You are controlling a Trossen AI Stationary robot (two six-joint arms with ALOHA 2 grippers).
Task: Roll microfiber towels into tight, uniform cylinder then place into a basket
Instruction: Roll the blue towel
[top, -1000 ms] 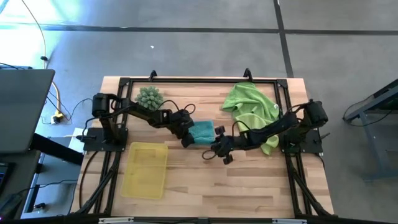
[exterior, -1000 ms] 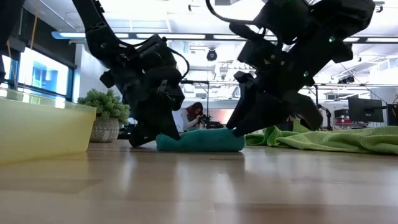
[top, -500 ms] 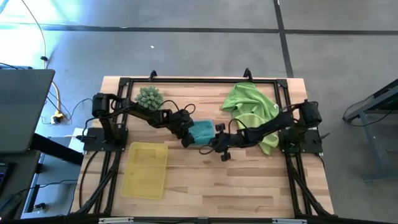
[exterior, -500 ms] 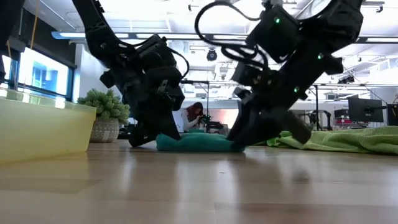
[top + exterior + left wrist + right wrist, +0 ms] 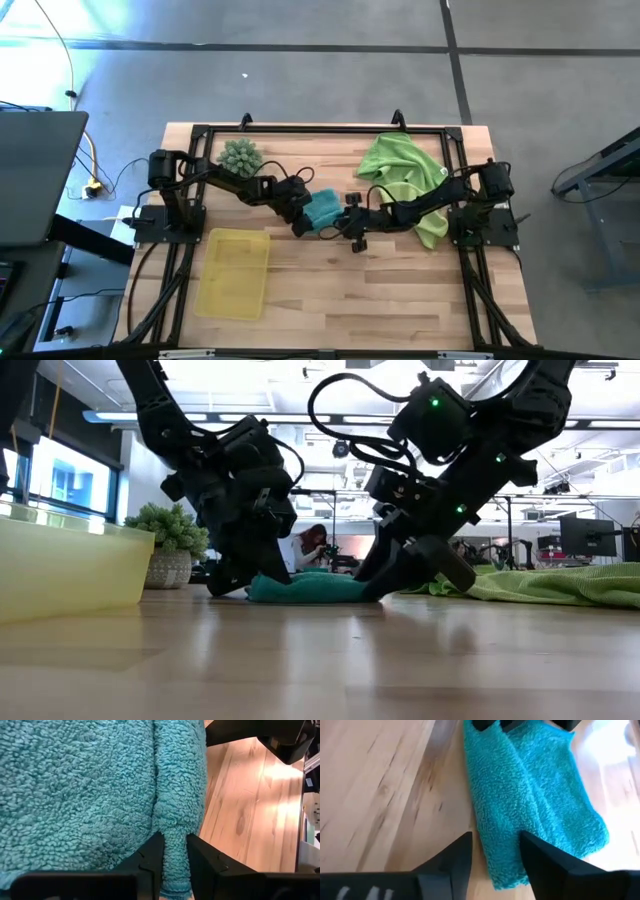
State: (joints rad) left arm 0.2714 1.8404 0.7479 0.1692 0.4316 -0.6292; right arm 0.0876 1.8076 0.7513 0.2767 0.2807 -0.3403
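Teal towel [image 5: 323, 211] lay folded at table centre, left gripper [image 5: 174, 851] clamped on a fold at its edge, right gripper [image 5: 495, 851] released with fingers spread at the towel's opposite end, lime green towels [image 5: 405, 176] heaped back right, yellow basket [image 5: 236, 273] front left
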